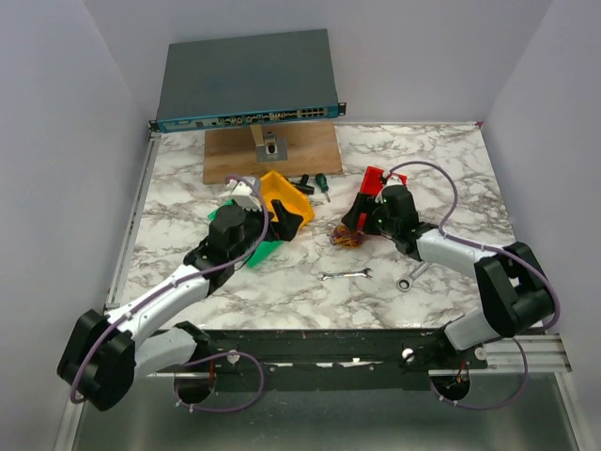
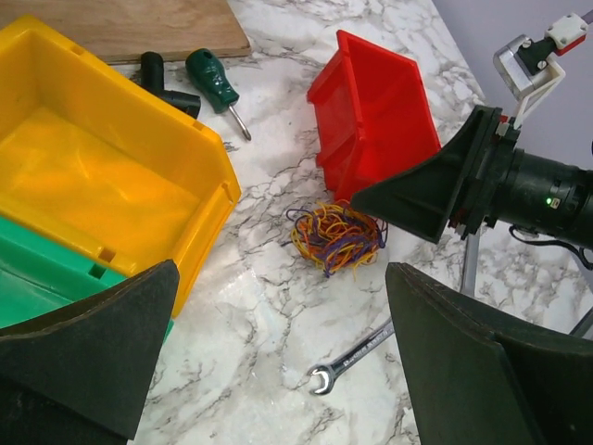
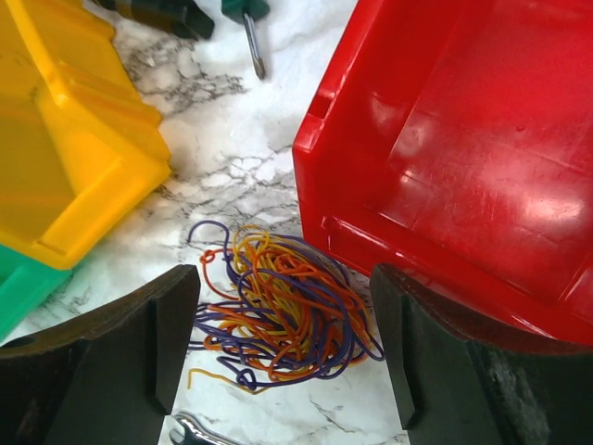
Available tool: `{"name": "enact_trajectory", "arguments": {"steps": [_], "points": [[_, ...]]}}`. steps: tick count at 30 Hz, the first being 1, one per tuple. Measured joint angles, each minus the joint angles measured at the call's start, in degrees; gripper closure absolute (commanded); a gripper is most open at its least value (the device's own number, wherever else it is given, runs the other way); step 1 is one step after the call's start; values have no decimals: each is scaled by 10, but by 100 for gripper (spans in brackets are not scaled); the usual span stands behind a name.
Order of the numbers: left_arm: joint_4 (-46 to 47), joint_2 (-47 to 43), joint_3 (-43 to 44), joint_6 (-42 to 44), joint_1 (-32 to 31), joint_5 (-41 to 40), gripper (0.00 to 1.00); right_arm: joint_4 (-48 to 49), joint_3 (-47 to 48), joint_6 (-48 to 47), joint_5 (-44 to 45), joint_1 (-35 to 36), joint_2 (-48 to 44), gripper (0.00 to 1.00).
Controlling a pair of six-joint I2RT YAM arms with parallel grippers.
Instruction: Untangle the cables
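The cables (image 3: 278,311) are a tangled bunch of thin orange, yellow and purple wires lying on the marble table, just in front of the red bin (image 3: 463,158). They also show in the top view (image 1: 346,238) and the left wrist view (image 2: 335,237). My right gripper (image 3: 283,357) is open and hovers over the bunch, one finger on each side, not touching it. My left gripper (image 2: 278,357) is open and empty, higher up over the edge of the yellow bin (image 2: 93,176).
A yellow bin (image 1: 282,199) sits on a green bin (image 1: 266,252). Two wrenches (image 1: 346,274) (image 1: 413,275) lie near the front. A screwdriver and a black T-shaped piece lie by a wooden board (image 1: 272,150). A network switch (image 1: 246,80) stands at the back.
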Motion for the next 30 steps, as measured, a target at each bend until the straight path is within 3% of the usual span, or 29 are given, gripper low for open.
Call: {"name": "enact_trajectory", "arguments": {"steps": [2, 5, 9, 10, 12, 17, 21, 24, 25, 30], "points": [[-2, 26, 19, 2, -1, 0, 3, -7, 7, -4, 2, 8, 16, 21], [-15, 76, 59, 2, -7, 3, 4, -9, 10, -9, 5, 17, 26, 32], [-45, 153, 130, 1, -21, 12, 9, -8, 6, -16, 8, 20, 28, 58], [-51, 170, 147, 1, -23, 14, 10, -8, 1, -17, 8, 21, 28, 57], [-68, 212, 187, -1, -30, 20, 10, -7, -13, -18, 10, 21, 27, 44], [-97, 287, 255, -5, -48, 28, 12, -7, -38, -24, 23, 21, 6, 65], [-115, 344, 312, -14, -53, 36, 14, -7, -39, -28, 26, 22, -13, 67], [-119, 384, 347, -29, -54, 42, 14, -7, -39, -30, 23, 22, -5, 93], [-119, 393, 352, -33, -54, 42, 15, -5, -39, -32, 21, 22, -1, 97], [-130, 446, 382, -59, -54, 43, 14, 6, -39, -30, 19, 22, 12, 99]]}}
